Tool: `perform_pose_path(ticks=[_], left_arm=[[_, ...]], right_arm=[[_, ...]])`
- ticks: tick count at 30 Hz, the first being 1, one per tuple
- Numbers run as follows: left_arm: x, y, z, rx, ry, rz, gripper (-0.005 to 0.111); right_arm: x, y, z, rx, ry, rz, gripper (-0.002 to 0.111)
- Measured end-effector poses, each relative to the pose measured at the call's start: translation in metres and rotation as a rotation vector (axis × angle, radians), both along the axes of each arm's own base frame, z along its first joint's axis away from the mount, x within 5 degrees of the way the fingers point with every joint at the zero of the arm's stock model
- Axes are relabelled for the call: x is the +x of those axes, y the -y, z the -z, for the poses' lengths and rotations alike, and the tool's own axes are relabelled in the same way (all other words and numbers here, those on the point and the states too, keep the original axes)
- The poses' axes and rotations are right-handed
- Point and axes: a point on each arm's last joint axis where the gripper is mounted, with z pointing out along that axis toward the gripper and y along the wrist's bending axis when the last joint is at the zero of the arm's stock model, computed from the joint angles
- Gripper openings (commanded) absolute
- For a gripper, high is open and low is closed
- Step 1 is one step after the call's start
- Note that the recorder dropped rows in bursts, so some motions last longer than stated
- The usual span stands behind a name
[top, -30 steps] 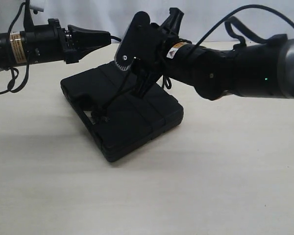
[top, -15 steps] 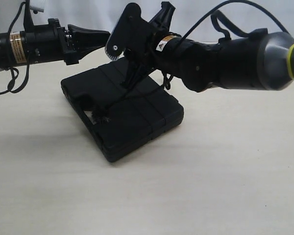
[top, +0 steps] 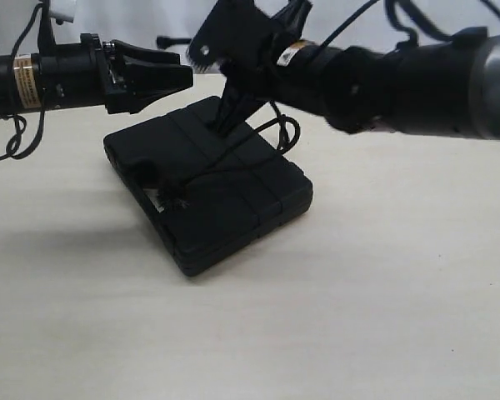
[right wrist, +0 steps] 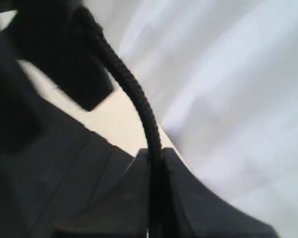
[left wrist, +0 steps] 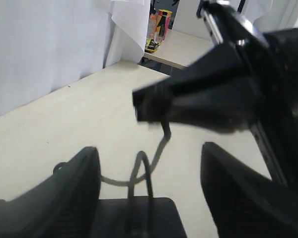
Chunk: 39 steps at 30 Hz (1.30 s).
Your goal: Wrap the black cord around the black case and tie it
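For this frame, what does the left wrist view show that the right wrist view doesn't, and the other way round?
Only the left wrist view: the slack loop of the black cord, and coloured boxes far behind. Only the right wrist view: the cord's braided weave close up, running in between the fingers. Both: the open left gripper, and the right gripper shut on the black cord, with white curtain behind.

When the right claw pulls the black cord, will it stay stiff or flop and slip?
Likely floppy: the black cord hangs in slack loops above the black case. Its braided texture, seen pinched in the right claw, probably resists slipping. Thin, so likely light.
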Motion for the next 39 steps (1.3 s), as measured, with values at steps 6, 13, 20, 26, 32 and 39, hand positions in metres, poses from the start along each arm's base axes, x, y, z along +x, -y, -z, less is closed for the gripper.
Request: perform_pose_path(ticks=[6, 13, 20, 26, 32, 39], left_arm=[[-0.018, -0.014, -0.032, 0.127, -0.148, -0.035, 0.058], [-0.018, -0.015, -0.014, 0.230, -0.451, -0.326, 0.058], [-0.022, -0.011, 0.016, 0.197, -0.638, -0.390, 0.051], [-0.023, -0.011, 0.031, 0.181, -0.721, -0.405, 0.036], [-0.019, -0.012, 0.029, 0.232, -0.645, -0.387, 0.036], [0.006, 0.025, -0.071, 0.147, -0.335, -0.156, 0.000]], right_arm=[[0.010, 0.057, -0.046, 0.193, 0.024, 0.203, 0.004], [0.025, 0.104, -0.049, 0.264, -0.018, 0.342, 0.004], [0.029, 0.121, -0.044, 0.275, -0.071, 0.380, 0.004], [0.028, 0.120, -0.041, 0.265, -0.116, 0.362, 0.004], [0.025, 0.118, -0.037, 0.252, -0.168, 0.338, 0.004], [0.025, 0.118, -0.036, 0.252, -0.172, 0.336, 0.004]])
